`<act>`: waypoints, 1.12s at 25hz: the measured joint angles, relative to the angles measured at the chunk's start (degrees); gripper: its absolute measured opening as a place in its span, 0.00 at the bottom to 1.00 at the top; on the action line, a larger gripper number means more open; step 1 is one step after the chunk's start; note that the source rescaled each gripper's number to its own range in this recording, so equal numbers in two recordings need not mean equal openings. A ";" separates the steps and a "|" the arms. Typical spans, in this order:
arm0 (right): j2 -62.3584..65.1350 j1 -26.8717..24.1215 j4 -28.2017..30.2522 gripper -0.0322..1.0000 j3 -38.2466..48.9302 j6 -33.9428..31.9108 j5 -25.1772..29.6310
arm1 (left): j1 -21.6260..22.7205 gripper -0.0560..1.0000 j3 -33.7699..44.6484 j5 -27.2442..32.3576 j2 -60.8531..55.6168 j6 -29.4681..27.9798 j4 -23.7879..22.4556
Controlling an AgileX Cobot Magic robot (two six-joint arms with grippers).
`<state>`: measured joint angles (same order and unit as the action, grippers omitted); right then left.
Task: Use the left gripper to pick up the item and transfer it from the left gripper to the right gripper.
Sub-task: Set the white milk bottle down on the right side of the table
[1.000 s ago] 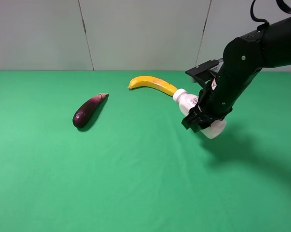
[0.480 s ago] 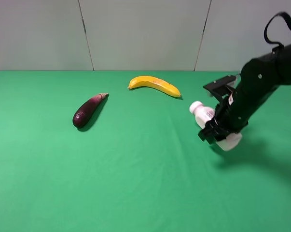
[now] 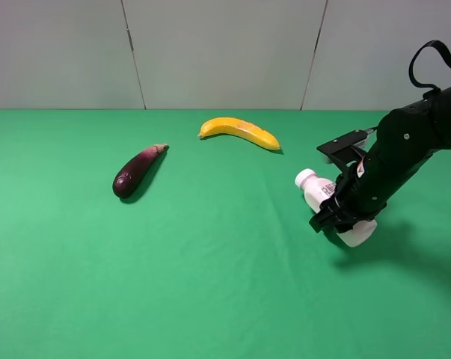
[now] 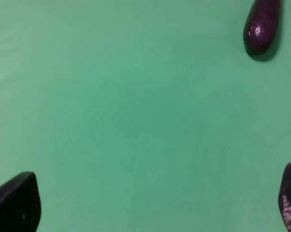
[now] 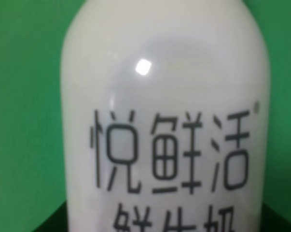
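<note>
The item, a small white bottle (image 3: 315, 191) with a white cap, is held tilted in my right gripper (image 3: 343, 213), low over the green table at the right, cap pointing toward the left and back. The right gripper is shut on the bottle's body. The right wrist view is filled by the bottle (image 5: 164, 96), showing its dark printed label. My left gripper (image 4: 152, 203) shows only in the left wrist view, its two fingertips (image 4: 15, 200) far apart, open and empty over bare green cloth. The left arm is out of the high view.
A purple eggplant (image 3: 137, 170) lies left of centre on the green table (image 3: 210, 284); it also shows in the left wrist view (image 4: 262, 26). A yellow banana (image 3: 238, 131) lies at the back centre. A grey wall stands behind the table.
My right gripper has carried the bottle right and downward, away from the banana's end, then slowed. The eggplant and banana have not moved.
</note>
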<state>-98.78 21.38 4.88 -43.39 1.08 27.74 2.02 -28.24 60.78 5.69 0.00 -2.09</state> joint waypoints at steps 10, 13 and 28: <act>0.09 0.00 -0.25 0.71 0.00 -0.05 -0.81 | 0.00 0.97 0.00 0.00 0.00 0.00 0.00; 0.09 0.00 -0.25 0.94 0.00 -0.17 -0.94 | 0.00 0.97 0.00 0.00 0.00 0.00 0.00; 0.09 0.00 -0.50 1.00 -1.12 -0.21 0.30 | 0.00 0.97 0.00 -0.06 0.00 0.00 0.00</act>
<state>-98.69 21.38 4.38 -44.51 0.87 28.04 2.02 -28.24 60.72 5.69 0.00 -2.09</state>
